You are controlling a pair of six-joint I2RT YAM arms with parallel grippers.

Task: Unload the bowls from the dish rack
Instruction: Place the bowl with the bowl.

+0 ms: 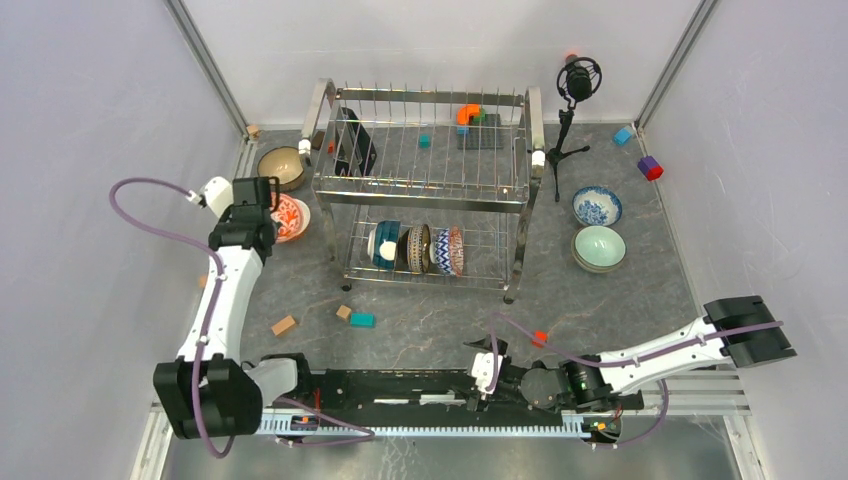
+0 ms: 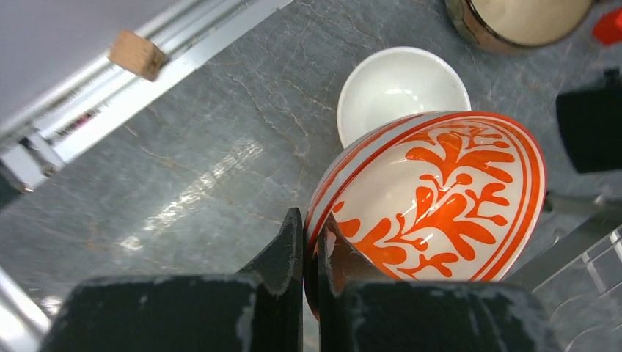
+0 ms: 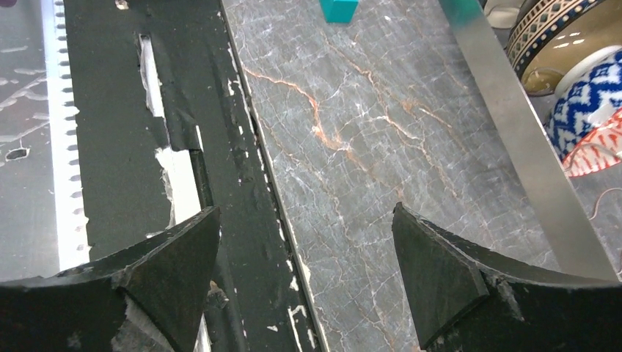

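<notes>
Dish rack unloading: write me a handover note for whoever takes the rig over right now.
Left claw: shut on the rim of the red-and-white patterned bowl, tilted, by the small white bowl, left of the steel wire dish rack.
Right claw: open, empty, low near the arm bases.
Done: brown-gold bowl out on the left; blue-and-white patterned bowl and pale green bowl out on the right.
Left to do: set down the held bowl, then clear what look like four bowls standing on edge in the rack's lower tier.
</notes>
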